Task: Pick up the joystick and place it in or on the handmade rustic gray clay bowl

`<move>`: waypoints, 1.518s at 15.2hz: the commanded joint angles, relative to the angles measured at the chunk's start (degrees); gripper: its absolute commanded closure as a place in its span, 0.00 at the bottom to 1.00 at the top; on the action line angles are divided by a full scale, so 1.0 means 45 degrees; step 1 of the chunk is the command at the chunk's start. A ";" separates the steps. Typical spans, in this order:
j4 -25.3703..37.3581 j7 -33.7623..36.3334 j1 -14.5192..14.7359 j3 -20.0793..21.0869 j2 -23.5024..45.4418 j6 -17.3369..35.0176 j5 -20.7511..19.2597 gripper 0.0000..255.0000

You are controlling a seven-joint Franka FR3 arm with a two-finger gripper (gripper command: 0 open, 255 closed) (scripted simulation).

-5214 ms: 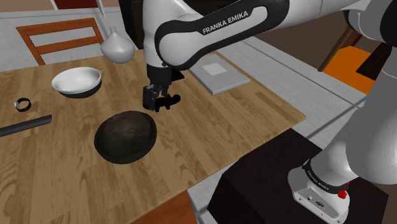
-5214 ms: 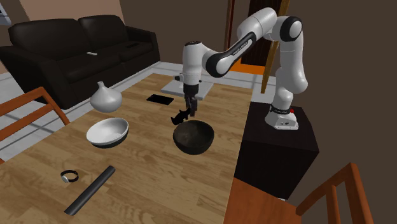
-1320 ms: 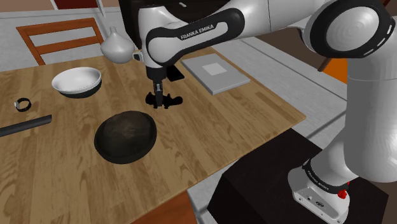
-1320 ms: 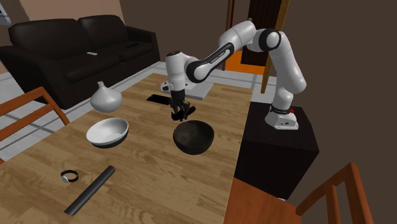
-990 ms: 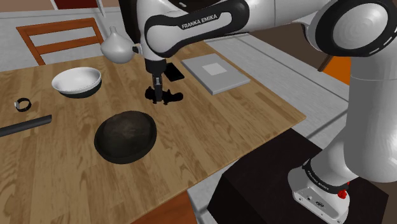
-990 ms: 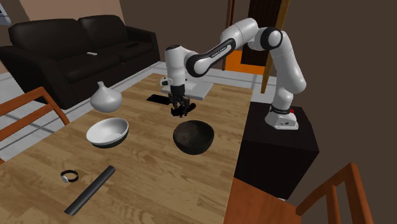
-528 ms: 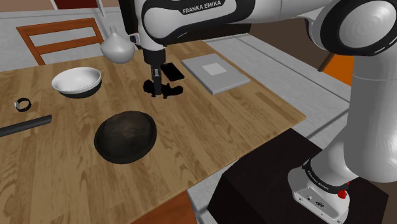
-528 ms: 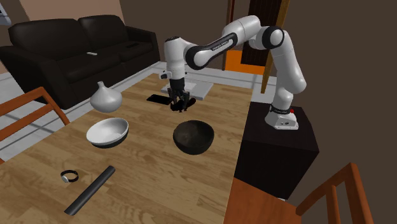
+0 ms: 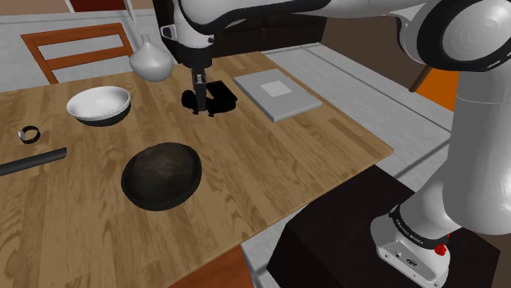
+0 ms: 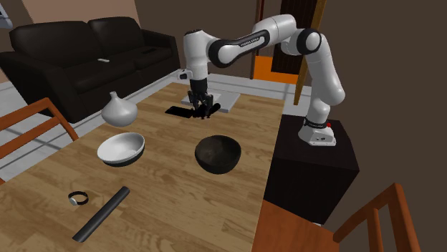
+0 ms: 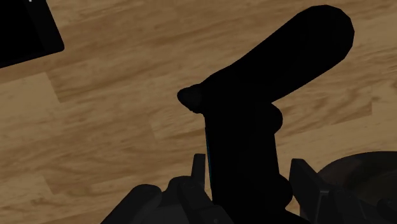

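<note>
My gripper is shut on the black joystick, which hangs low over the wooden table beside a flat black slab. In the wrist view the fingers clasp the joystick's body and its stick points away from the hand. The dark grey rough bowl sits upright nearer the table's front edge, well apart from the gripper; its rim shows next to one finger. A second bowl, white inside with a dark outside, stands toward the shoulder view's left.
A white bulb-shaped vase stands behind the gripper and a grey flat board lies to its right in the shoulder view. A black rod and a small ring lie at the far left. A wooden chair stands beyond the table.
My gripper has carried the joystick away from the dark bowl, farther across the table toward the flat black slab. The bowls and other items have not moved.
</note>
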 commanded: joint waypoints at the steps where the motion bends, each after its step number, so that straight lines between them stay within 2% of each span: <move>1: 0.0340 -0.0010 0.0021 0.0009 -0.0016 -0.0350 0.0010 1.00; 8: 0.1522 0.0018 0.0159 0.0032 0.0036 -0.1466 0.0002 1.00; 16: 0.1097 0.2035 0.1682 0.0505 -0.0105 -0.1086 -0.0161 1.00; 23: 0.1887 0.3839 0.3342 0.0801 0.0516 -0.1193 -0.0566 1.00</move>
